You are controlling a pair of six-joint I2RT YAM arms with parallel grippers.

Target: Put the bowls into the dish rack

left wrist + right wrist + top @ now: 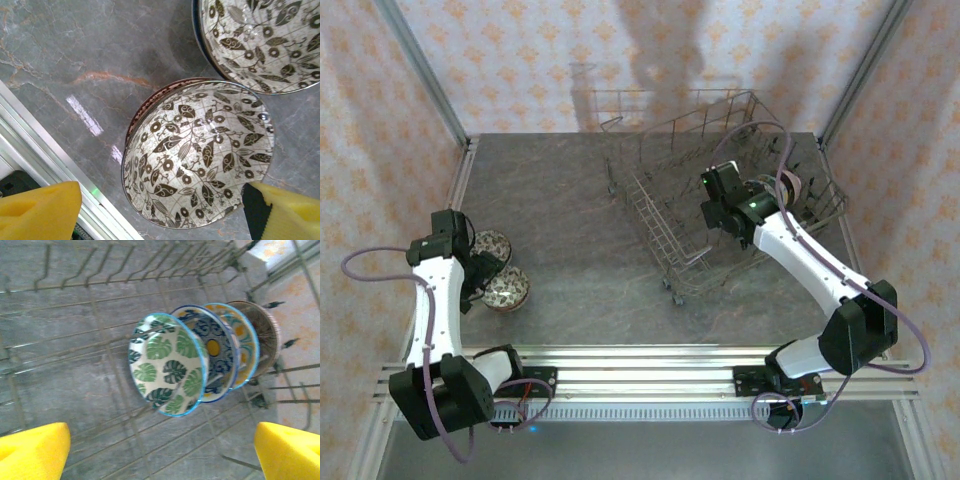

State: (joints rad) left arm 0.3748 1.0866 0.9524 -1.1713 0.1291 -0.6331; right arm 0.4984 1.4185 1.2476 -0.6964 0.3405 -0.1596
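Since the brown-leaf bowl (197,155) lies between my left gripper's (162,202) wide-open jaws by the table's (560,220) left edge, I'd descend

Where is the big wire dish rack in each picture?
Top view: the dish rack sits upper right on the table.
Right wrist: its wires cross the whole picture, holding a row of bowls.
Left wrist: two leafy bowls wait on the table.
Shared landmark: the grey marble table.
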